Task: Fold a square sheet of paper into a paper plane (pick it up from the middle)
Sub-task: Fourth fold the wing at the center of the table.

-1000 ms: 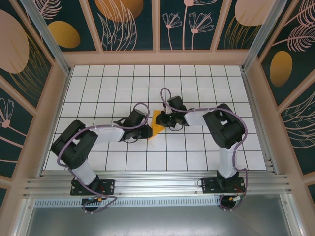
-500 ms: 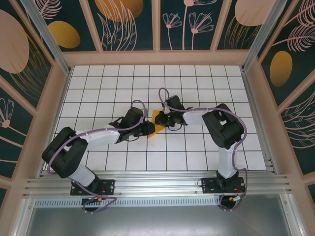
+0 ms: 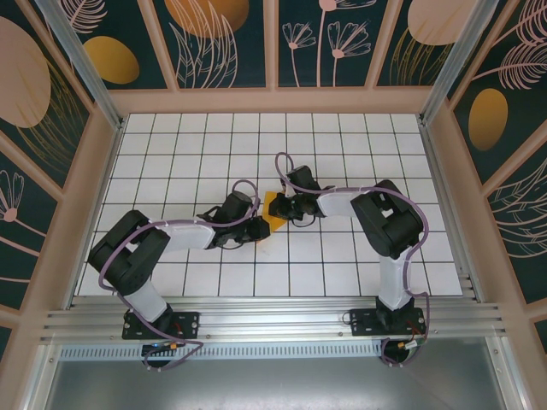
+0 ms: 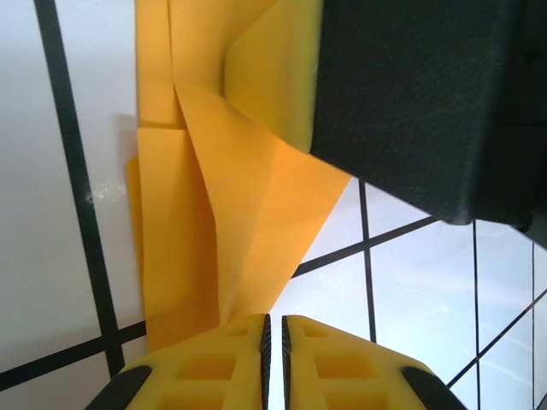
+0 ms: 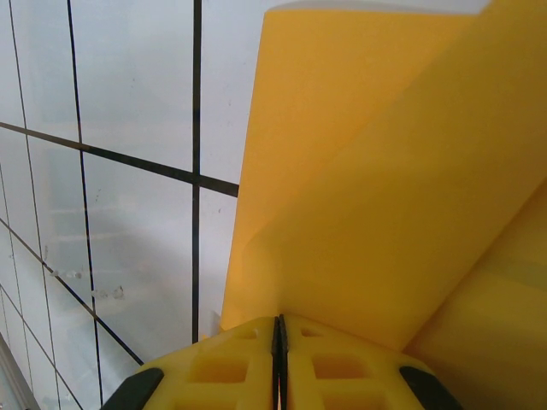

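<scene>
Right gripper [image 5: 279, 320] is clamped on the right side of the partly folded sheet of paper [image 3: 273, 215] at mid-table [image 3: 342, 154], apparently anchoring it while the left gripper [image 4: 275, 321], jaws nearly together, works the near-left flap. Whether that flap is actually pinched is hidden beneath its fingers.

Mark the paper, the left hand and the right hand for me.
paper [image 4: 205, 239], left wrist view, on its creased middle.
left hand [image 4: 273, 319], left wrist view, between its fingertips.
right hand [image 5: 279, 320], right wrist view, between its fingertips.
</scene>
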